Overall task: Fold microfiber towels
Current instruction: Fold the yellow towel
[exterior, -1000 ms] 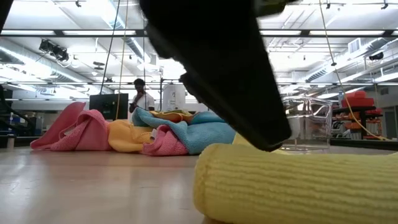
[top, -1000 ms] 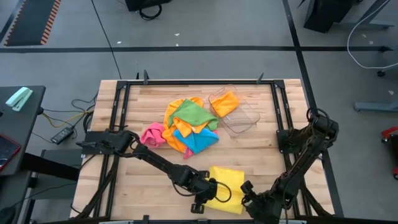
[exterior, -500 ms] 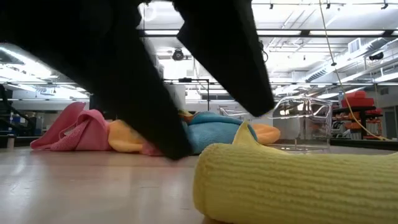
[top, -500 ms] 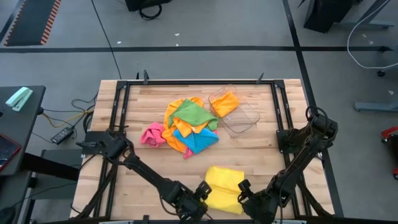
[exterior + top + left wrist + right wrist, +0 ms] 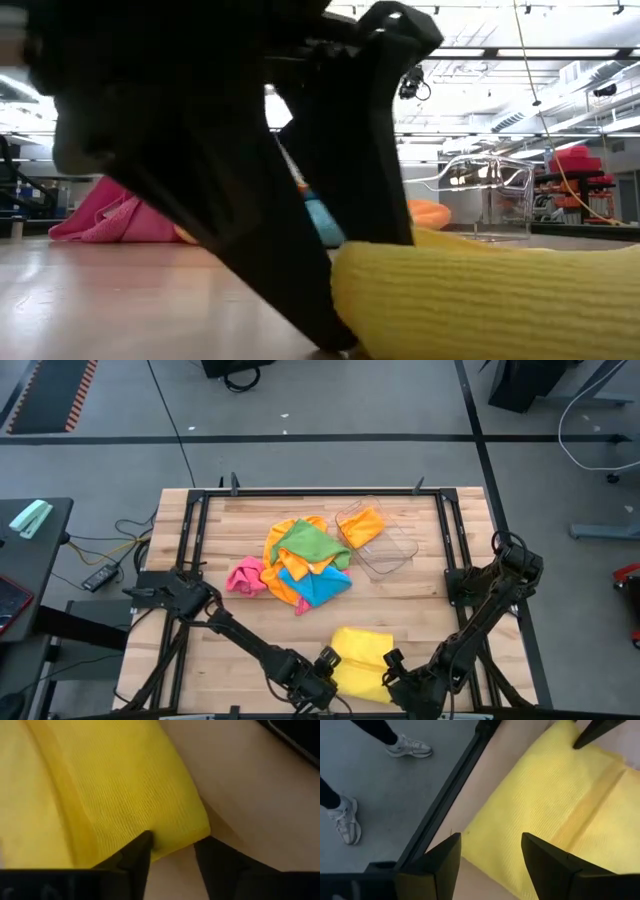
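A folded yellow microfiber towel (image 5: 362, 660) lies flat near the table's front edge. My left gripper (image 5: 175, 842) is open and low at the towel's near left corner, with that corner between its fingers. My right gripper (image 5: 490, 845) hangs open above the towel's near right edge (image 5: 485, 850), with nothing between its fingers. More towels, orange, green, blue and pink, lie in a heap (image 5: 300, 565) at mid-table. An orange towel (image 5: 362, 525) lies in a clear plastic tray (image 5: 385, 545). My left gripper comes slanting down from the table's far left onto the yellow towel's near left corner (image 5: 192, 827). One fingertip (image 5: 145, 842) rests on the towel's top just inside the corner. The other fingertip (image 5: 207, 847) stands on the bare table beside the edge. The towel stays flat on the table.
Black frame rails (image 5: 195, 540) run along the table's sides. The front rail (image 5: 450, 795) runs close by the yellow towel. A person's shoes (image 5: 410, 745) stand on the floor just beyond it. Bare wood lies between the heap and the yellow towel.
My left gripper has drawn off the yellow towel toward the table's left and near edge and rolled its wrist. It has then come down at the towel's near left corner. The right gripper has kept its place.
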Available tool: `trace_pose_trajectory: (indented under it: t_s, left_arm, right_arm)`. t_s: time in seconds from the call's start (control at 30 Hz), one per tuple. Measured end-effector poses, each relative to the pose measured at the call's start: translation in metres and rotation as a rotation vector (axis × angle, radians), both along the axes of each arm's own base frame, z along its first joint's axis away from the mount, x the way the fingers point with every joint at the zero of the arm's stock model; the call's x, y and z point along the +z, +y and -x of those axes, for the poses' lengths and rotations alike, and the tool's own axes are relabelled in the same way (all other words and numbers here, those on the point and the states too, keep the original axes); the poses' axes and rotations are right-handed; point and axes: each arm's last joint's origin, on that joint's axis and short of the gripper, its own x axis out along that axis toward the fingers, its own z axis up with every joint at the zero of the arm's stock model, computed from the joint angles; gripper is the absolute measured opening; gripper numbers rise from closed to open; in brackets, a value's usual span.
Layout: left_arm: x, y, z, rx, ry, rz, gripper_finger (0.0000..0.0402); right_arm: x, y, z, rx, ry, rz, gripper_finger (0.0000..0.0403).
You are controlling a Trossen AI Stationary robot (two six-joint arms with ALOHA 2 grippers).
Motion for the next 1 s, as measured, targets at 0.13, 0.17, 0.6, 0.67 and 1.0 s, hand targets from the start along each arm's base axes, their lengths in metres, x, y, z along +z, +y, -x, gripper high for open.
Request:
trace_pose_trajectory:
  t_s: [0.13,0.17,0.6,0.67,1.0]
  left_arm:
    - [0.000,0.003,-0.003,0.122,0.036,0.130,0.0068]
    - [0.000,0.005,-0.005,0.156,0.042,0.163,0.0044]
    - [0.031,0.058,-0.037,0.443,0.147,0.608,0.0010]
    - [0.032,0.067,-0.041,0.508,0.186,0.674,0.0016]
    - [0.051,0.081,-0.043,0.581,0.214,0.776,0.0013]
  right_arm:
    - [0.003,0.003,-0.003,-0.021,-0.063,-0.018,0.0216]
    - [0.004,0.004,-0.005,-0.026,-0.085,-0.030,0.0216]
    - [0.020,-0.002,-0.020,-0.187,-0.148,-0.004,0.0216]
    - [0.021,-0.005,-0.024,-0.238,-0.155,-0.015,0.0216]
    - [0.016,-0.001,-0.013,-0.320,-0.198,-0.041,0.0216]
